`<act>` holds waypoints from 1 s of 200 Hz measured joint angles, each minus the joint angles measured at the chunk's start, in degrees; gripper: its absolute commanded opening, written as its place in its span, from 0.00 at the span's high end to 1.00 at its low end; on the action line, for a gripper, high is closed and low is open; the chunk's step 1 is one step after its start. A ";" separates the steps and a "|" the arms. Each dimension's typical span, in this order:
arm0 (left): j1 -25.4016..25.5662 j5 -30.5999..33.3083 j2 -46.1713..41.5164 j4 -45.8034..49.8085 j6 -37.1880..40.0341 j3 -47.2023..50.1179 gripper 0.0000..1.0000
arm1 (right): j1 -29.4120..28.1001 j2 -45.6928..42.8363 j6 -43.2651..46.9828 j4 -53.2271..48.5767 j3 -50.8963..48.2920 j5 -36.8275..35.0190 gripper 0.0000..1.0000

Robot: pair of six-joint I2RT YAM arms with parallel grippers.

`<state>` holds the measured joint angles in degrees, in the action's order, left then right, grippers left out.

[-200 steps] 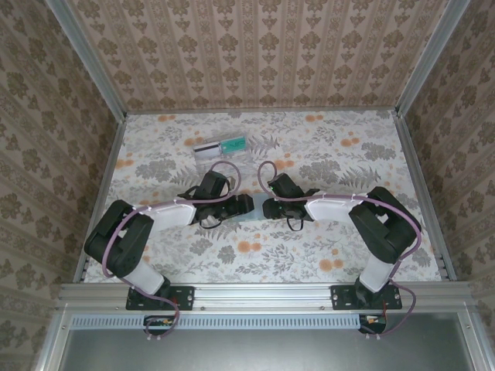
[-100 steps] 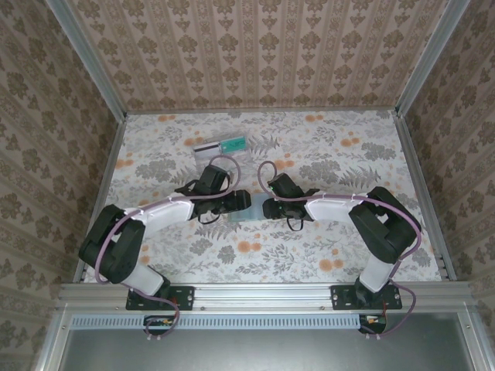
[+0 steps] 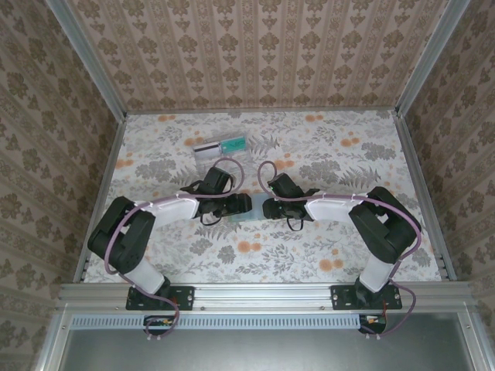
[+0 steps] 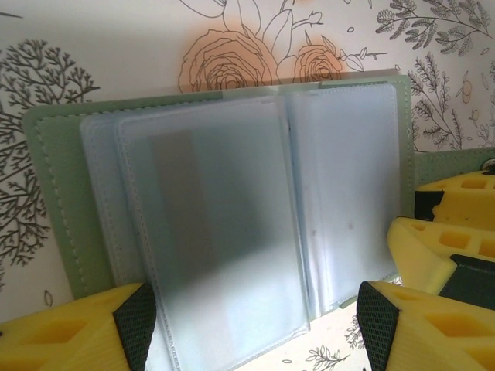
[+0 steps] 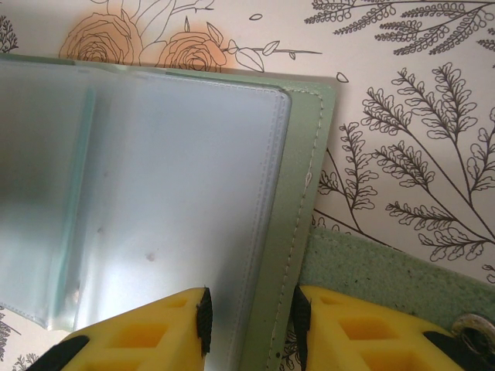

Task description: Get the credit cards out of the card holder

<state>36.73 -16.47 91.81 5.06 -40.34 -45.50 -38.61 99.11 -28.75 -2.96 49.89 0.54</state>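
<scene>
The green card holder (image 3: 249,214) lies open on the table between my two grippers. In the left wrist view its frosted sleeves (image 4: 232,232) fan out, and a greyish card (image 4: 189,209) shows dimly inside the front sleeve. My left gripper (image 4: 259,328) is open, its fingertips on either side of that sleeve's near edge. My right gripper (image 5: 251,321) is partly open around the card holder's right edge (image 5: 298,193), with green cover and sleeve border between the pads. Two credit cards, one white (image 3: 206,148) and one teal (image 3: 233,144), lie flat at the back of the table.
The holder's green closure strap (image 5: 371,267) with a metal snap (image 5: 473,325) lies on the floral tablecloth under my right finger. Patterned walls and metal rails (image 3: 418,193) fence the table on three sides.
My left arm swung slightly back and then returned toward the holder, its jaws narrowing a little. The right arm and the holder have stayed put.
</scene>
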 measured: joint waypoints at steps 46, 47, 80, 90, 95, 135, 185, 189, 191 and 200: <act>0.13 -3.06 0.96 -5.46 -1.60 1.29 0.24 | 0.00 0.00 0.00 -0.02 0.00 -0.02 0.63; 0.15 -3.15 0.96 -5.62 -1.73 1.36 0.24 | 0.00 0.00 0.00 -0.02 0.00 -0.02 0.63; 0.15 -4.15 0.98 -8.04 -2.60 2.01 0.21 | 0.00 0.00 -0.02 -0.04 0.00 -0.02 0.63; 0.15 -4.37 1.03 -8.35 -2.84 2.05 0.20 | 0.00 0.00 -0.02 -0.04 0.00 -0.04 0.63; 0.15 -4.42 1.05 -8.50 -2.99 2.08 0.20 | 0.00 0.00 -0.02 -0.04 0.00 -0.02 0.63; 0.50 -6.69 1.38 -11.02 -3.96 2.45 0.20 | 0.00 0.00 -0.15 -0.04 0.00 -0.02 0.63; 0.70 -8.26 1.99 -12.61 -4.74 2.51 0.19 | 0.00 0.00 -0.15 -0.04 0.00 -0.02 0.63; 0.70 -8.41 1.99 -12.79 -4.76 2.51 0.19 | 0.00 0.00 -0.15 -0.04 0.00 -0.02 0.63; 0.70 -8.46 1.99 -12.85 -4.79 2.51 0.19 | 0.00 0.00 -0.15 -0.04 0.00 -0.02 0.63; 0.70 -8.81 1.99 -13.25 -4.94 2.58 0.18 | 0.00 0.00 -0.15 -0.04 0.00 -0.02 0.63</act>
<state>37.43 -25.28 93.80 -8.19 -45.28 -42.92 -38.61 99.11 -28.91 -3.01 49.89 0.51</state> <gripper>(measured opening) 0.811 0.372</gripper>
